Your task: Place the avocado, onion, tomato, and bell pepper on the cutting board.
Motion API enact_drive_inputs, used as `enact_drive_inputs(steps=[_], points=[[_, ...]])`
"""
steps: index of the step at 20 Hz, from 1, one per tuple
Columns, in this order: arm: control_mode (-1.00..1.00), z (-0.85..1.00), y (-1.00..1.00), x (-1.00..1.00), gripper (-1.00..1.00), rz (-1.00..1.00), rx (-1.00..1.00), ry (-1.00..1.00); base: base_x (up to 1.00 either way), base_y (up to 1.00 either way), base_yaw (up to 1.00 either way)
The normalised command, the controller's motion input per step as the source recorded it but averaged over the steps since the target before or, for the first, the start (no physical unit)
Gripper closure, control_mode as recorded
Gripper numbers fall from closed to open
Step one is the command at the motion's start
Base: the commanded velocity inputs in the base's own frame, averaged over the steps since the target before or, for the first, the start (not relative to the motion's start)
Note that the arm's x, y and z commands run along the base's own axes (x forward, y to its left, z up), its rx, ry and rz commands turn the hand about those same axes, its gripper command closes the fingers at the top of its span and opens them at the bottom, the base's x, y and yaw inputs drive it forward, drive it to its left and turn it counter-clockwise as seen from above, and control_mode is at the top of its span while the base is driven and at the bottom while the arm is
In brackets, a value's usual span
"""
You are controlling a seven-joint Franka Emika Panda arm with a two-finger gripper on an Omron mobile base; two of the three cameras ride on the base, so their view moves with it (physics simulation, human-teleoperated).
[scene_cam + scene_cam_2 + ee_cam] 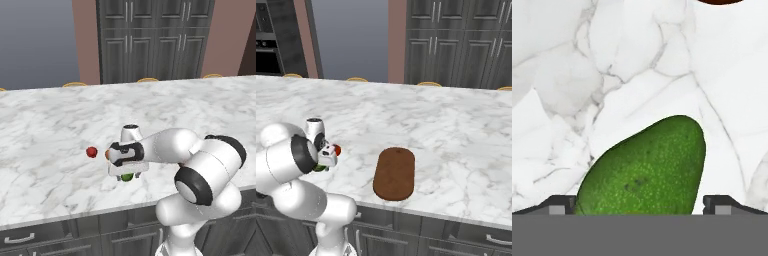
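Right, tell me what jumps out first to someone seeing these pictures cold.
In the hand view, the green avocado looms large between the open gripper's two tips, lying on the white marble counter. From the right base view, the dark reddish-brown cutting board sits bare near the counter's front edge, right of the arm. A small red ball lies left of the gripper.

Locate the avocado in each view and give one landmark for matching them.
Left base view: avocado peeks out under the hand, low centre.
Right base view: green sliver beside the arm, left.
Hand view: avocado fills bottom centre.
Landmark: marble counter.
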Motion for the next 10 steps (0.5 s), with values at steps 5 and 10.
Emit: enact_drive_inputs(steps=[5,10], points=[[-1.00,-0.37,0.08,0.12,1.00,0.00,0.00,0.08,0.00,0.00,0.00],[-1.00,-0.05,0.01,-0.04,1.00,0.00,0.00,0.00,0.00,0.00,0.00]])
